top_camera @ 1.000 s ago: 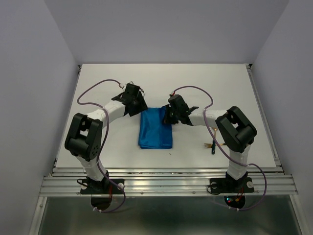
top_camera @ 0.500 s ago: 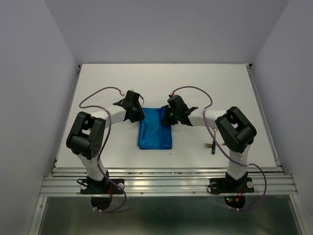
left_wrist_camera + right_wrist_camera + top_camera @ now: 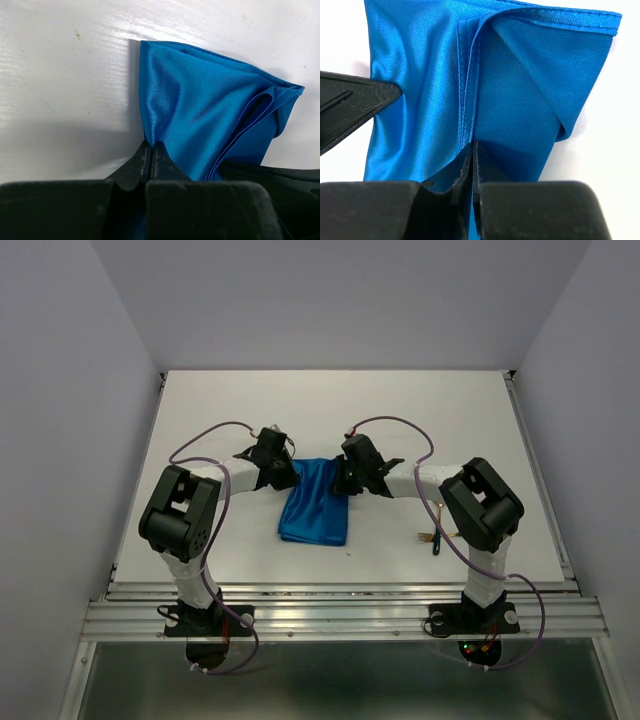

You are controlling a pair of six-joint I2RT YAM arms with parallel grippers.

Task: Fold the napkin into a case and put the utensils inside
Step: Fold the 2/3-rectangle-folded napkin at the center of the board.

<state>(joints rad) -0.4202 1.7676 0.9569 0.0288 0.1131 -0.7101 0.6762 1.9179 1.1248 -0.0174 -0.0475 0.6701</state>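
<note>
The bright blue napkin lies folded into a narrow strip in the middle of the table. My left gripper is shut on its far left corner, and the left wrist view shows the cloth pinched at the tips of that gripper. Near the middle of the far end my right gripper is shut, its tips pinching the layered hems of the napkin. The utensils lie beside the right arm's base, partly hidden by its cable.
The white table ends in a metal rail at the near side. Grey walls close in the left, right and back. A finger of the left gripper shows at the left of the right wrist view.
My left gripper came in towards the napkin's far left corner and shut on it. The napkin's far end has bunched and the strip now lies slightly skewed. The right gripper kept its hold.
</note>
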